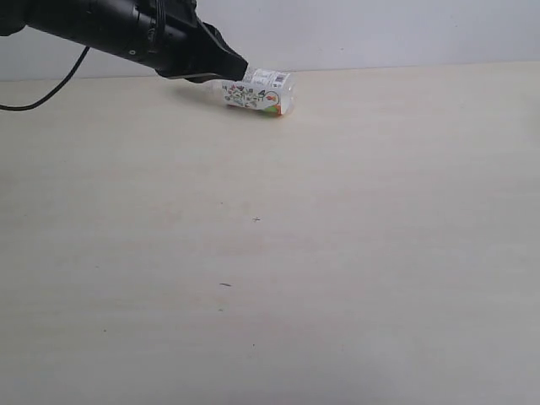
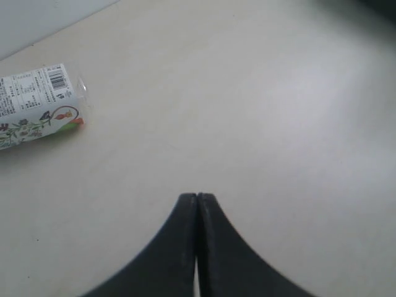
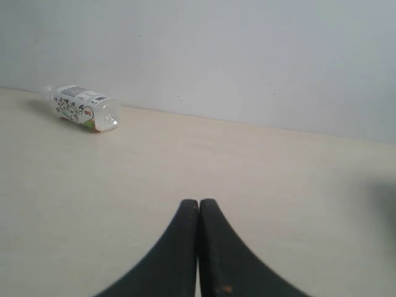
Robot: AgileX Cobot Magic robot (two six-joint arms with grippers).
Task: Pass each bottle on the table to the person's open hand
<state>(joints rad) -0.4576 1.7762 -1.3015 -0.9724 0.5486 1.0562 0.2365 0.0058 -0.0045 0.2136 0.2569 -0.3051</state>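
Note:
One clear bottle point(image 1: 263, 93) with a white floral label lies on its side near the far edge of the pale wood-grain table point(image 1: 337, 253). My left gripper point(image 1: 240, 69) hangs shut and empty just left of the bottle, its black arm covering the bottle's cap end. In the left wrist view the bottle point(image 2: 37, 105) lies off to one side of the shut left gripper point(image 2: 198, 197), apart from it. The right wrist view has the right gripper point(image 3: 199, 203) shut and empty over bare table point(image 3: 278, 173), with the bottle point(image 3: 83, 106) far off by the wall. No person's hand is in view.
A pale wall point(image 1: 380, 34) rises right behind the table's far edge. A black cable point(image 1: 51, 89) trails from the left arm over the table's back left. A few tiny dark specks point(image 1: 225, 284) mark the tabletop.

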